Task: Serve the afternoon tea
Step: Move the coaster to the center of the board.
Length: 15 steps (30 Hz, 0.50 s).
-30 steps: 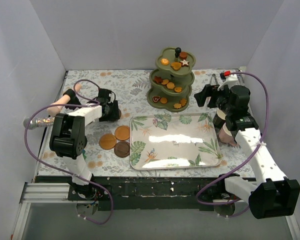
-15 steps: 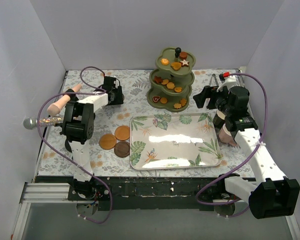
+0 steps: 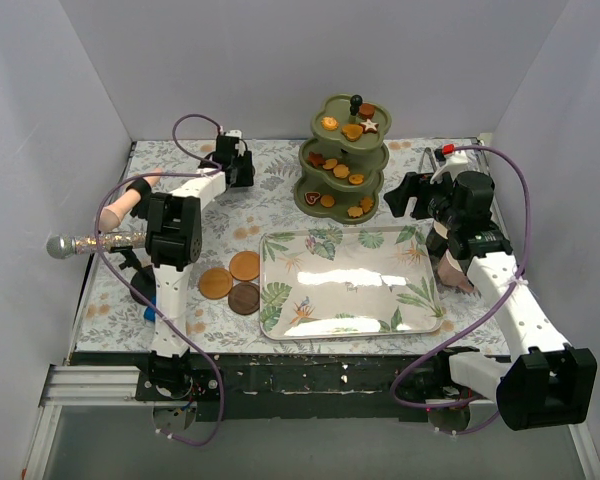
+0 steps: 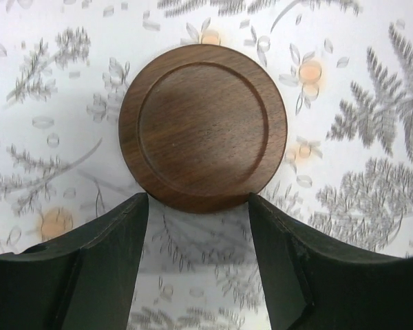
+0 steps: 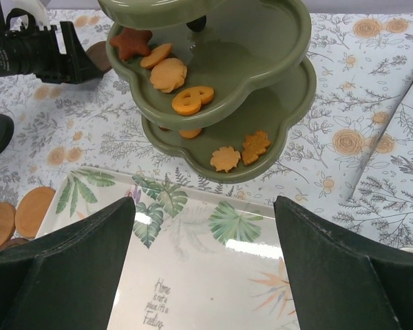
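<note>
Left wrist view: brown round coaster (image 4: 203, 127) lies flat on the floral surface (image 4: 358, 82), dead ahead of the left jaws and centred on their line. Left jaws parted, grasping nothing. Both fingertips (image 4: 134, 210) sit at the coaster's near rim, touching or just over it, can't tell which. The gap between them is narrower than the coaster, so the disc is beyond the tips, not between them. Round, so no long axis to line up with. Top external view: left arm reaches to the far left of the surface, this coaster hidden under the wrist; three more coasters (image 3: 244, 267) lie beside the tray (image 3: 350, 290). Right jaws spread wide, empty, facing the three-tier stand (image 5: 261, 41), well apart from this coaster. Judgement: left arm takes it, and the jaws likely need to open wider to span the rim
</note>
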Tool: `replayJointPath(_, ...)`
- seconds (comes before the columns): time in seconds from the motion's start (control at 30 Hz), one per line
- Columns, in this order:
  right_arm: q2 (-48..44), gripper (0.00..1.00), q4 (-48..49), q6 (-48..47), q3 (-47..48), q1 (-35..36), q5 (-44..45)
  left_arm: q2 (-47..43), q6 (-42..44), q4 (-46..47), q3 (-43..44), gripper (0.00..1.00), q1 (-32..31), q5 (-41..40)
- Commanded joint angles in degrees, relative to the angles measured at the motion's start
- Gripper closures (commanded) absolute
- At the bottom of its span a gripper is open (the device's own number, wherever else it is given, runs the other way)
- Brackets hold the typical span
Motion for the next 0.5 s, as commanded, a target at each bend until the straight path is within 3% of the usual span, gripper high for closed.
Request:
replayJointPath(0.0,0.4,0.1,2.3,-0.3,1.1,0.1,-1.0,9.3,0.6,-9.2,4.7,0.4,-0.1,-1.1)
replayJointPath(0.2,0.7,0.1,1.6,-1.0,1.3,0.1,-0.3,11.5,0.9,-10.2,8.6,0.38,-0.1,-1.6)
replayJointPath(0.47,1.4,0.09,1.2,-1.0,1.7,0.1,-1.4,-1.0,-0.3,-4.9,-0.5,0.13,-0.4,1.7)
